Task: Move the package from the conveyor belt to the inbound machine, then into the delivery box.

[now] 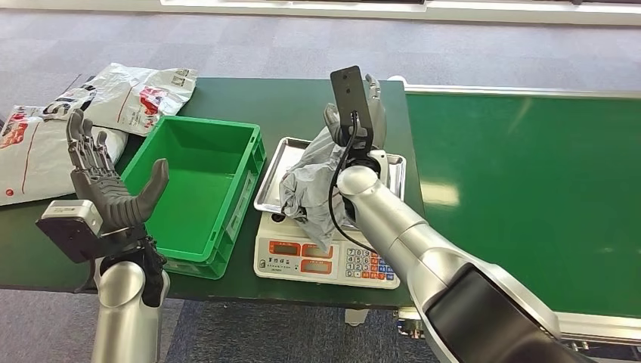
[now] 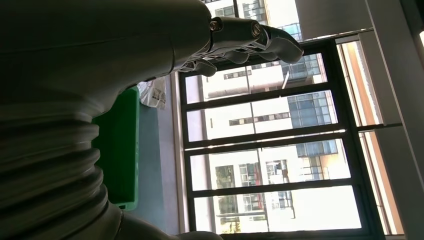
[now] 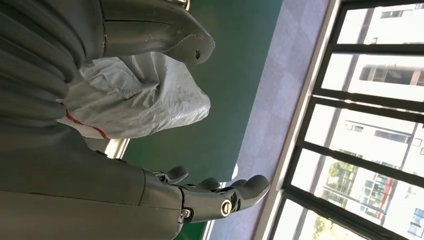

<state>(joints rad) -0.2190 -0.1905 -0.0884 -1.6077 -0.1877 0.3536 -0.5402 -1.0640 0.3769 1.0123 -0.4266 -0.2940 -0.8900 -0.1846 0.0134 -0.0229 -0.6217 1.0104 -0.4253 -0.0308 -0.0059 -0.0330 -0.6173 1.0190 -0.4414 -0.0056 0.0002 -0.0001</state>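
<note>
My right hand [image 1: 355,125] wraps the grey package [image 1: 308,185] over the scale tray [image 1: 276,162], fingers loosely around it; soft, crumply, probably light, so I take its bunched middle. My left hand [image 1: 102,181] is spread, holding nothing.

Parcel-sorting station in an office-like room, shown by green conveyor belt [image 1: 529,197], weighing scale [image 1: 326,261], green crate [image 1: 193,189], mail bags [image 1: 143,94], grey carpet, large windows [image 2: 270,150]

Silver arms end in dark grey hands: the left hand [image 1: 106,178] behind a grey box-shaped wrist camera, the right hand [image 1: 355,113] behind a black one with a black cable looping down. Ribbed grey covers and small screws at the fingers [image 3: 227,197] show close up.
</note>
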